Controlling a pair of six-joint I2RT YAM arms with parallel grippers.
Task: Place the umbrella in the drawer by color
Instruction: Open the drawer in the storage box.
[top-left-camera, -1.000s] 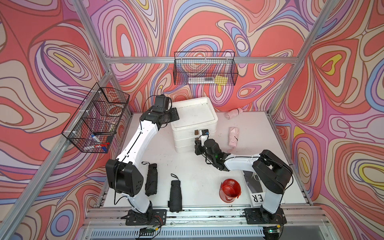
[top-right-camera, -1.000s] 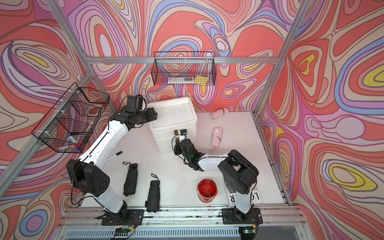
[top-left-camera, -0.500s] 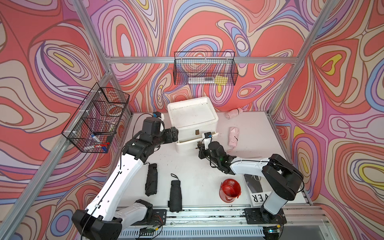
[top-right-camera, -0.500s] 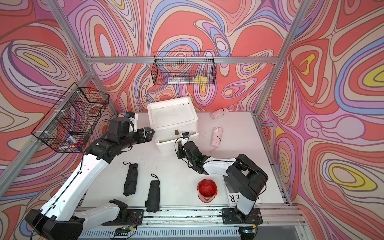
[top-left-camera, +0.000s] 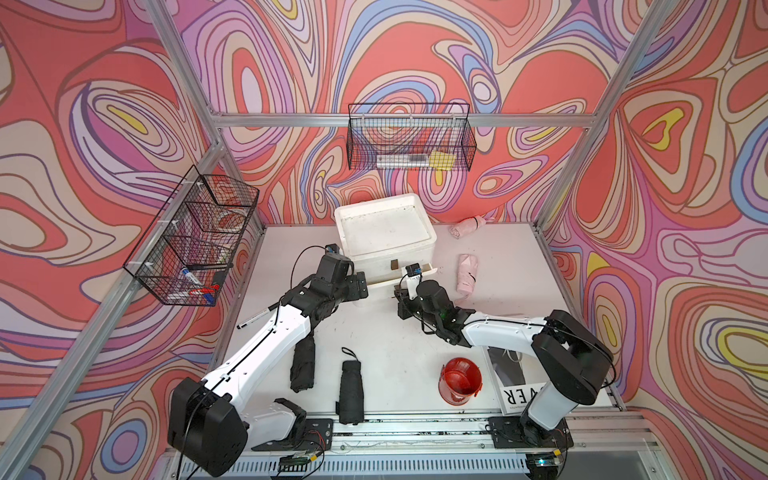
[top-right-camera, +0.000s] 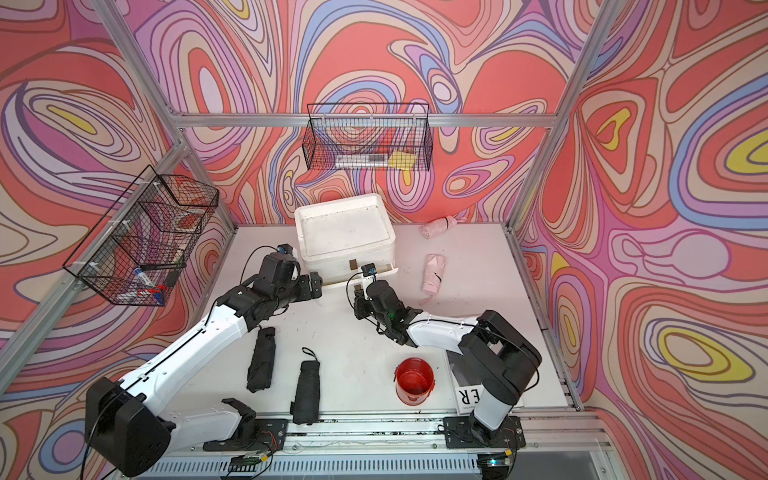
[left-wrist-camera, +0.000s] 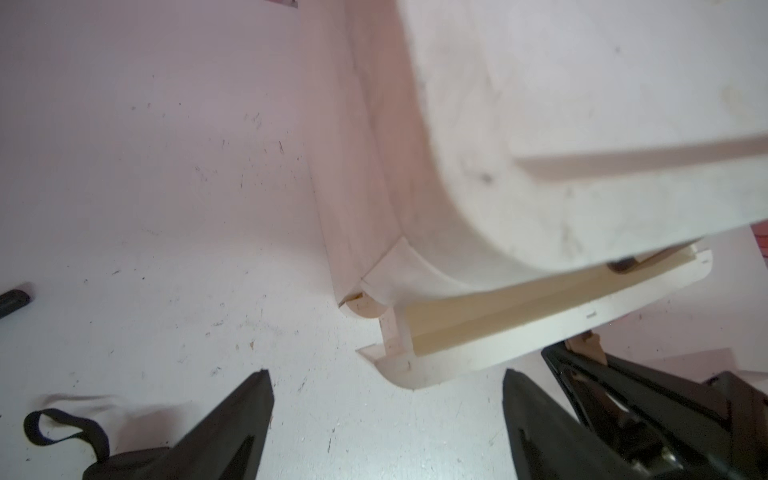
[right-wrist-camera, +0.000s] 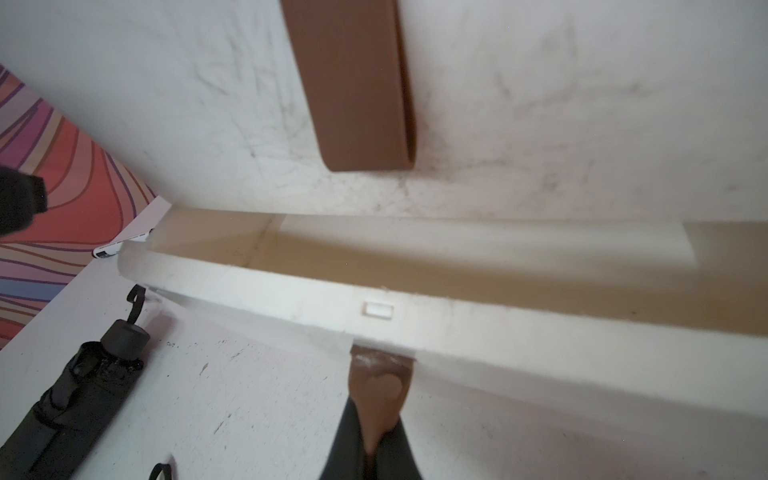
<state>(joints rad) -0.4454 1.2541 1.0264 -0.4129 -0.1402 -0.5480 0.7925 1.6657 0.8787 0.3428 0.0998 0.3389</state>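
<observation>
In both top views the white chest (top-left-camera: 384, 232) is seen with its bottom drawer (top-left-camera: 384, 283) drawn partly out. The right gripper (top-left-camera: 400, 296) is set just in front of the chest. The left gripper (top-left-camera: 360, 286) is held at the chest's front corner on the left arm's side. Two black umbrellas (top-left-camera: 302, 361) (top-left-camera: 351, 390) are laid well in front of the chest. Two pink umbrellas (top-left-camera: 466, 272) (top-left-camera: 467, 224) are laid beside the chest on the right arm's side. No umbrella is seen in the drawer.

In the left wrist view the left gripper (left-wrist-camera: 386, 395) is shown spread wide and empty, with the drawer's corner (left-wrist-camera: 519, 328) just ahead. It is judged to be kept free so that an umbrella can be fetched.

In the right wrist view the right gripper (right-wrist-camera: 379, 419) is shown pinched tight on the brown strap (right-wrist-camera: 380, 386) below the drawer's front (right-wrist-camera: 374, 307). This grip is judged to be what lets the drawer be pulled out. A second strap (right-wrist-camera: 357, 83) is seen higher on the chest front, untouched. One black umbrella (right-wrist-camera: 75, 399) is seen in front of the chest.
</observation>
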